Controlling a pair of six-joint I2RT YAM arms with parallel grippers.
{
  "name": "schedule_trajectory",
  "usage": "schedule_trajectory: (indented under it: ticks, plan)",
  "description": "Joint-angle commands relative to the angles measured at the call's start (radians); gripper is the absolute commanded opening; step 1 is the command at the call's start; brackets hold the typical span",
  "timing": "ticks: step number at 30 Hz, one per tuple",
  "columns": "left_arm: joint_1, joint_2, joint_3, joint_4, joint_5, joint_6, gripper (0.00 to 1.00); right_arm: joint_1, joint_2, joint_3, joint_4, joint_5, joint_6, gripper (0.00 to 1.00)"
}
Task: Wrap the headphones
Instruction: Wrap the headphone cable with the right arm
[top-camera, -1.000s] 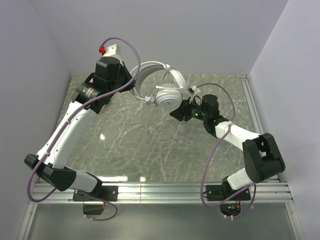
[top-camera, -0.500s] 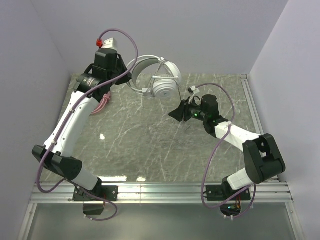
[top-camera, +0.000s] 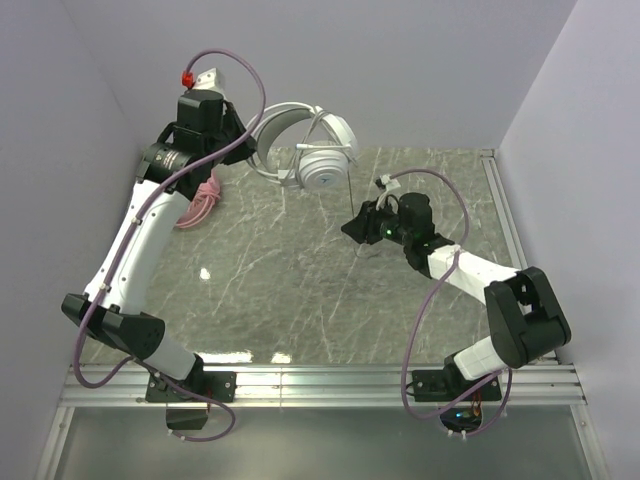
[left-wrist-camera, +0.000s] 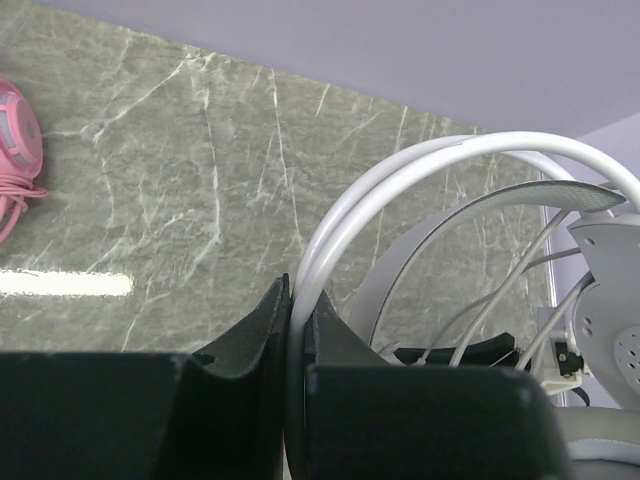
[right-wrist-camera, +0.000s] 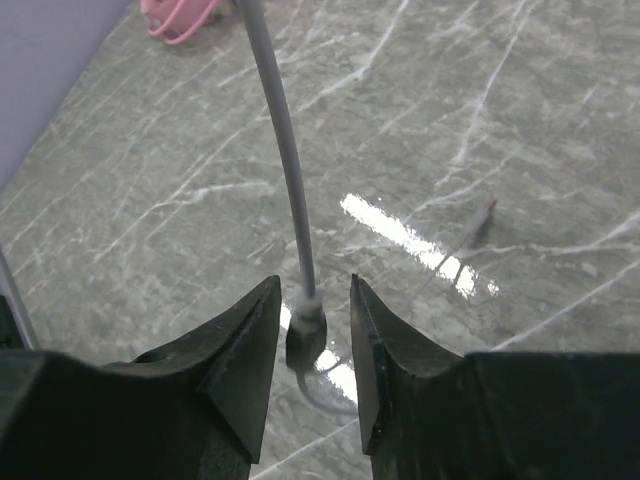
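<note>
Grey-green marbled surface boxed in by pale lilac walls, seen from above with two robot arms reaching in from the near edge. The left tool is raised at the back left, its jaws pinched tight on the double headband of the white headset. The headset hangs in the air clear of the surface, one ear cup facing the camera.

A thin grey cable drops from that headset to the right tool, which is low near the middle of the surface. Its jaws stand partly open with the cable running through the gap, touching neither finger as far as the wrist view shows. A small dark fitting on the cable sits just below the fingertips.

The pink headset lies on the surface at the far left near the wall (partly hidden by the left arm), with its cable bunched beside it.

The step in hand looks like catching the cable for winding. To do it well, the right tool should close lightly just above the fitting. The cable can then be drawn taut without yanking, with the left tool holding the headband steady.
</note>
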Motion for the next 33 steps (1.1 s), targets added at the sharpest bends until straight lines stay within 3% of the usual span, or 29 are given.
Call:
schedule_trajectory:
  ticks: [1, 8, 11, 12, 13, 15, 21, 25, 27, 33]
  plan:
    - [0.012, -0.035, 0.065, 0.073, 0.037, -0.038, 0.0, 0.017, -0.012, -0.034, 0.031, 0.055, -0.008, 0.41]
    - [0.017, -0.051, 0.045, 0.09, 0.083, -0.07, 0.0, 0.057, 0.054, -0.03, 0.126, 0.115, 0.004, 0.35]
    - [0.017, -0.057, 0.025, 0.105, 0.114, -0.088, 0.0, 0.083, 0.099, -0.013, 0.175, 0.15, 0.008, 0.27]
    - [0.017, -0.06, 0.02, 0.11, 0.119, -0.095, 0.0, 0.089, 0.11, -0.007, 0.184, 0.164, 0.015, 0.17]
    - [0.017, -0.066, 0.008, 0.113, 0.12, -0.102, 0.0, 0.092, 0.122, -0.003, 0.19, 0.164, 0.018, 0.14]
    - [0.017, -0.066, -0.003, 0.123, 0.12, -0.111, 0.0, 0.104, 0.146, 0.004, 0.202, 0.162, 0.03, 0.1]
    - [0.019, -0.058, -0.026, 0.16, 0.113, -0.179, 0.0, 0.173, 0.128, -0.103, 0.331, 0.265, 0.081, 0.1]
    - [0.017, -0.081, -0.124, 0.244, 0.102, -0.28, 0.0, 0.242, 0.142, -0.115, 0.344, 0.299, 0.107, 0.06]
    - [0.014, -0.097, -0.167, 0.275, 0.074, -0.318, 0.0, 0.282, 0.139, -0.085, 0.298, 0.314, 0.106, 0.01]
    - [-0.003, -0.166, -0.332, 0.407, -0.146, -0.429, 0.0, 0.393, 0.055, -0.039, 0.16, 0.285, 0.138, 0.0]
